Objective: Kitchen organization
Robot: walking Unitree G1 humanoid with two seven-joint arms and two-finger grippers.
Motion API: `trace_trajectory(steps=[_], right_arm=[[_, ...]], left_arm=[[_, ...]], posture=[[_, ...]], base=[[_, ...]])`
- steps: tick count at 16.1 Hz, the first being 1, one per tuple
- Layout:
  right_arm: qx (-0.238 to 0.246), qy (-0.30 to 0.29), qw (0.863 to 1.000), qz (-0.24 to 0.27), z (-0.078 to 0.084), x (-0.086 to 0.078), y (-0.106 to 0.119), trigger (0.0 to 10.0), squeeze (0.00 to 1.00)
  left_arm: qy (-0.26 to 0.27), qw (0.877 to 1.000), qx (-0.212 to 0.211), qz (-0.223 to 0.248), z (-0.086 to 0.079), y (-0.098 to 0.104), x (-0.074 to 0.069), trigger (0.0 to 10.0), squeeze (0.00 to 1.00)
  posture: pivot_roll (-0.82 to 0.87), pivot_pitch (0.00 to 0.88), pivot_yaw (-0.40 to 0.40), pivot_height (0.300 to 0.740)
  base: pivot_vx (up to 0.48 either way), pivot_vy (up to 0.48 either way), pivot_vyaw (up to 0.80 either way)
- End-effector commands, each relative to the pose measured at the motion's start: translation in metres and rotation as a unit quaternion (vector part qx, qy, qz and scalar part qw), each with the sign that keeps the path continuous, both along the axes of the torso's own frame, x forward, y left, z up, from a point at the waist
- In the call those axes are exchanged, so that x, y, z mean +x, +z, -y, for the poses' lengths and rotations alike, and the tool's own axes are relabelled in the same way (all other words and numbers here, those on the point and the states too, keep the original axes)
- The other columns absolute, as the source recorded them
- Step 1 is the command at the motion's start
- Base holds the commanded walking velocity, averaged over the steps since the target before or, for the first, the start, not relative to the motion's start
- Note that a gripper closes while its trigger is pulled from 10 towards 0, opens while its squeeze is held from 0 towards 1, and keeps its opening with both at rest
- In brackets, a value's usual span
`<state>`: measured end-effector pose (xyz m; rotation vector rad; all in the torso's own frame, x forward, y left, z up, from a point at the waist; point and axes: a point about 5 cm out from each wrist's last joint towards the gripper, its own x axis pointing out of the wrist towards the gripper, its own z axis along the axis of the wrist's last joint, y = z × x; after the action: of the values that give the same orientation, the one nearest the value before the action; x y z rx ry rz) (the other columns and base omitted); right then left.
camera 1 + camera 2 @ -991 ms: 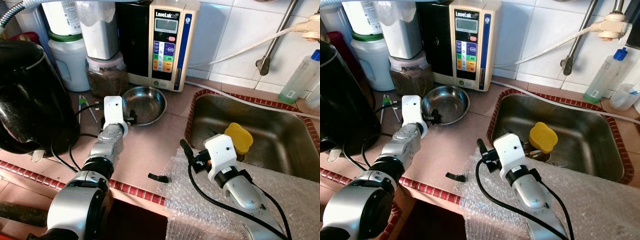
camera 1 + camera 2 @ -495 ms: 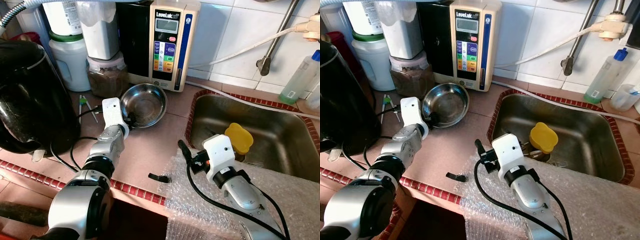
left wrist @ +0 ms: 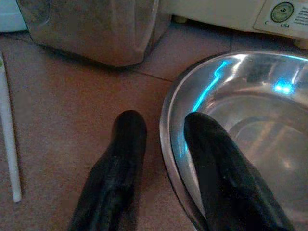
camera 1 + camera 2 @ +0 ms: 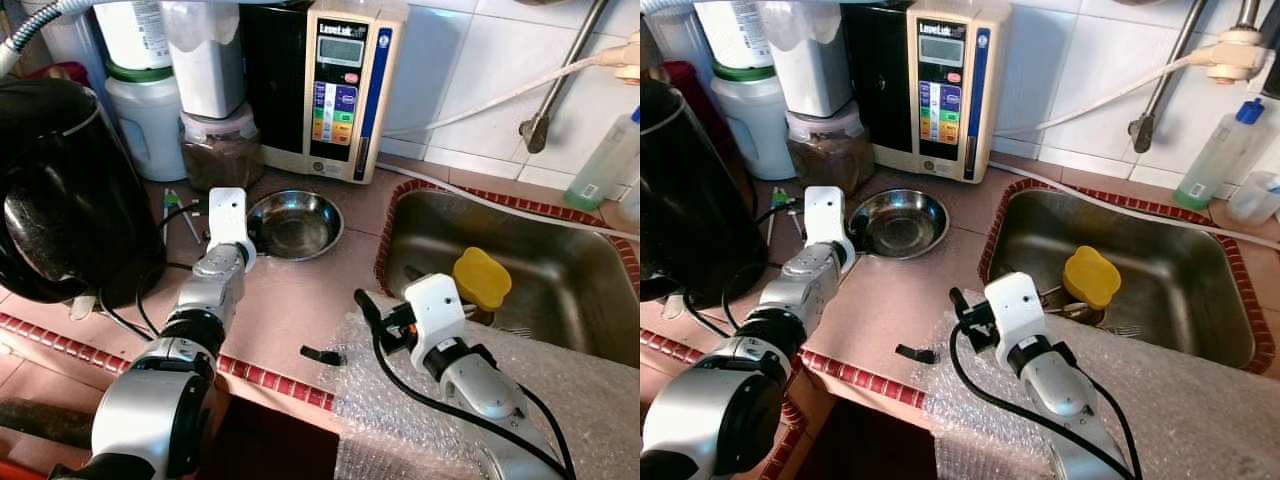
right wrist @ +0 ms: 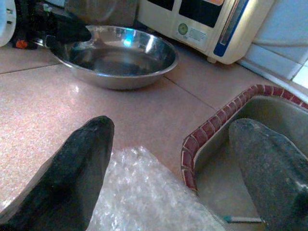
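Jaws of the left gripper (image 4: 252, 238) straddle the rim of the steel bowl (image 4: 296, 222): in the left eye view the gripper sits at the bowl's left edge, and the bowl stands flat on the pinkish surface (image 4: 300, 300), in front of the beige water machine (image 4: 335, 90) and just left of the sink (image 4: 520, 270). A black kettle (image 4: 55, 190) stands further left, and a jar of brown powder (image 4: 218, 150) stands behind the bowl. Inside the sink lies a yellow lid (image 4: 482, 279).

In the right eye view, the right gripper (image 4: 962, 305) hovers low over the surface, at the edge of a sheet of bubble wrap (image 4: 970, 400), near the sink's front left corner. A small black clip (image 4: 914, 353) lies on the surface beside the wrap.

In the left wrist view, one black finger (image 3: 118, 168) rests outside the bowl's rim and the other finger is inside it. A narrow gap remains between them, so whether they truly pinch the rim I cannot tell.

In the right wrist view, the right jaws are spread wide, holding nothing; one fingertip (image 5: 77, 168) is over the bubble wrap, the other over the sink's steel basin. The bowl stands beyond them, well apart.
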<state>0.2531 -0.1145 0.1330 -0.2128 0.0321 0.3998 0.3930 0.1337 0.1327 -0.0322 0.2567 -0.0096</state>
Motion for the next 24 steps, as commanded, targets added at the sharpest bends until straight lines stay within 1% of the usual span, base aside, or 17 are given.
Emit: trace_trajectory(steps=[1,4,7,12,14,16,18,19,20,21,22,23,24], right_arm=[[-0.003,-0.004,1.000,-0.004,0.004,0.003,0.000,10.0,0.00],[-0.005,-0.004,1.000,-0.003,0.005,0.005,0.000,10.0,0.00],[-0.011,0.001,1.000,0.000,0.006,0.008,0.001,10.0,0.00],[-0.016,0.008,1.000,0.000,0.006,0.009,0.000,10.0,0.00],[-0.016,0.013,1.000,-0.002,0.004,0.010,-0.001,10.0,0.00],[-0.017,0.017,1.000,-0.002,0.003,0.011,-0.001,10.0,0.00],[-0.022,0.022,1.000,-0.003,0.004,0.012,-0.001,10.0,0.00],[-0.025,0.024,0.999,-0.002,0.005,0.013,-0.001,10.0,0.00],[-0.027,0.024,0.999,0.000,0.006,0.014,0.000,10.0,0.00],[-0.028,0.023,0.999,0.005,0.007,0.016,0.002,10.0,0.00],[-0.028,0.022,0.999,0.007,0.008,0.017,0.003,10.0,0.00],[-0.029,0.021,0.999,0.010,0.008,0.018,0.003,10.0,0.00],[-0.029,0.020,0.999,0.011,0.008,0.019,0.003,10.0,0.00]], left_arm=[[-0.003,1.000,-0.024,-0.014,0.001,0.005,0.003,0.0,0.00],[-0.002,0.999,-0.031,-0.021,0.001,0.005,0.003,0.0,0.00],[-0.012,0.999,-0.040,-0.030,0.002,0.003,0.002,0.0,0.00],[-0.039,0.997,-0.037,-0.053,0.007,-0.003,0.000,0.0,0.00],[-0.061,0.995,-0.037,-0.066,0.011,-0.006,-0.002,0.0,0.00],[-0.071,0.995,-0.033,-0.068,0.013,-0.007,-0.003,0.0,0.00],[-0.072,0.994,-0.045,-0.064,0.016,-0.005,-0.002,0.0,0.00],[-0.051,0.996,-0.072,-0.028,0.016,0.004,0.001,0.0,0.00],[-0.049,0.994,-0.100,0.010,0.018,0.014,0.003,0.0,0.00],[-0.052,0.987,-0.130,0.076,0.022,0.031,0.005,0.0,0.00],[-0.062,0.985,-0.123,0.103,0.024,0.038,0.005,0.0,0.00],[-0.076,0.980,-0.126,0.136,0.027,0.044,0.003,0.0,0.00],[-0.085,0.976,-0.130,0.154,0.030,0.047,0.002,0.0,0.00]], posture=[[0.01,0.000,-0.031,0.740],[0.01,0.000,-0.033,0.740],[0.02,0.000,-0.035,0.740],[0.01,0.000,-0.036,0.740],[0.02,0.000,-0.030,0.740],[0.02,0.000,-0.031,0.740],[0.02,0.000,-0.037,0.740],[0.02,0.000,-0.039,0.740],[0.02,0.000,-0.042,0.740],[0.02,0.000,-0.042,0.740],[0.02,0.000,-0.041,0.740],[0.02,0.000,-0.042,0.740],[0.02,0.000,-0.043,0.740]], base=[[0.000,0.000,0.00],[0.000,0.000,0.00],[0.000,0.000,0.00],[0.000,0.000,0.00],[0.000,0.000,0.00],[0.000,0.000,0.00],[0.000,0.000,0.00],[0.000,0.000,0.00],[0.000,0.000,0.00],[0.000,0.000,0.00],[0.000,0.000,0.00],[0.000,0.000,0.00],[0.000,0.000,0.00]])
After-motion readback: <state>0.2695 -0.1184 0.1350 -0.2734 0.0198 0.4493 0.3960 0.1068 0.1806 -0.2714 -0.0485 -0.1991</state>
